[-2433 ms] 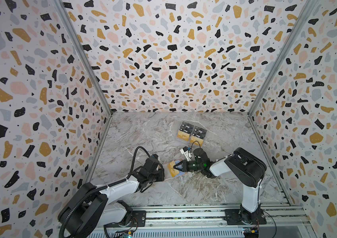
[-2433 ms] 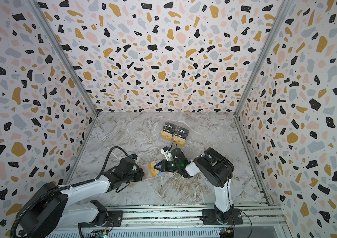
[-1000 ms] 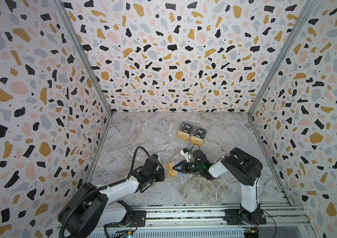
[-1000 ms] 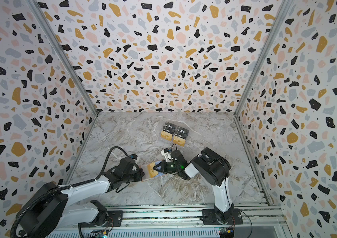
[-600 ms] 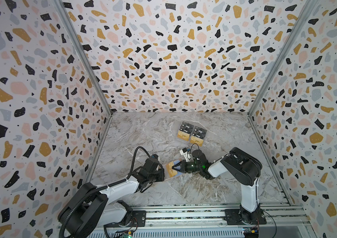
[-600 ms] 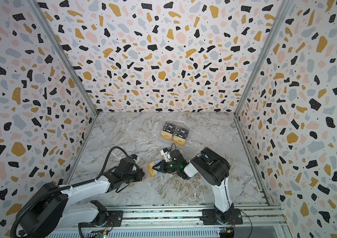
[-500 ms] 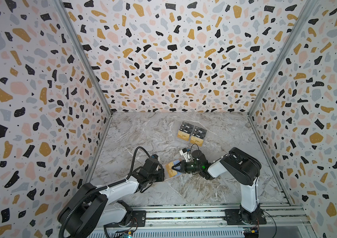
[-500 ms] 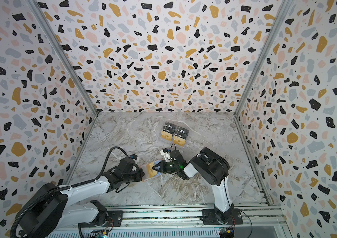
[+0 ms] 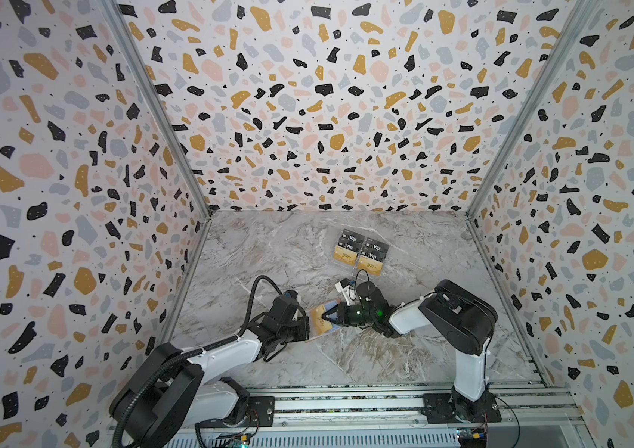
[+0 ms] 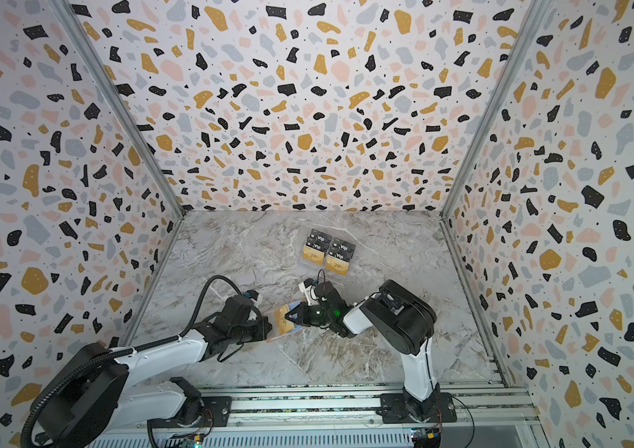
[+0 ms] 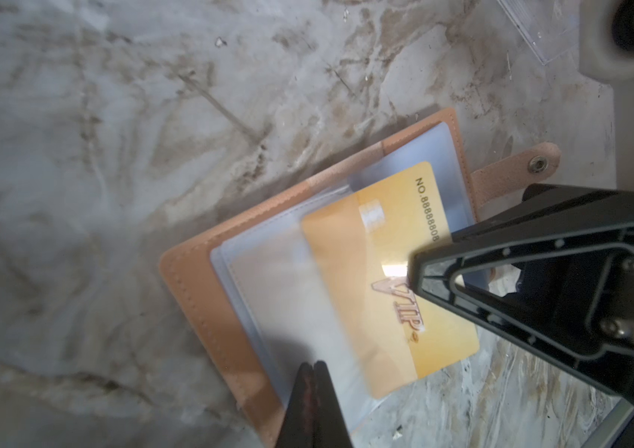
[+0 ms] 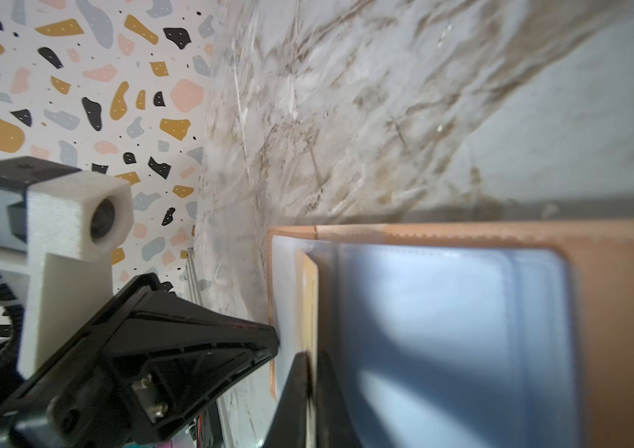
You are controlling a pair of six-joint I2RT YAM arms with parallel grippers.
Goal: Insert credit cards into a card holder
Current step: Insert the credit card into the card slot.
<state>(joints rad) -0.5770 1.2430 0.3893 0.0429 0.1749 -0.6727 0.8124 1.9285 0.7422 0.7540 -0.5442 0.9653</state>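
The peach-pink card holder (image 11: 199, 294) lies open on the marble floor, clear sleeves up, between my two grippers in both top views (image 9: 317, 336). One gold credit card (image 11: 385, 232) sits partly inside a sleeve, its outer end sticking out. My right gripper (image 12: 309, 360) is shut on that outer end, with the card (image 12: 310, 294) seen edge-on between its fingers. My left gripper (image 11: 312, 366) is shut and pressing on a flat clear sleeve at the holder's opposite edge. From above, the left gripper (image 9: 305, 324) and the right gripper (image 9: 327, 316) almost meet over the card (image 9: 319, 320).
A clear tiered stand (image 9: 362, 252) behind the grippers holds black Vip cards and two more gold cards (image 9: 344, 256). Terrazzo-patterned walls enclose the floor on three sides. An aluminium rail (image 9: 346, 405) with both arm bases runs along the front.
My right gripper has crept left towards the left gripper, and the gold card has slid deeper into the sleeve. The left arm has stayed put.
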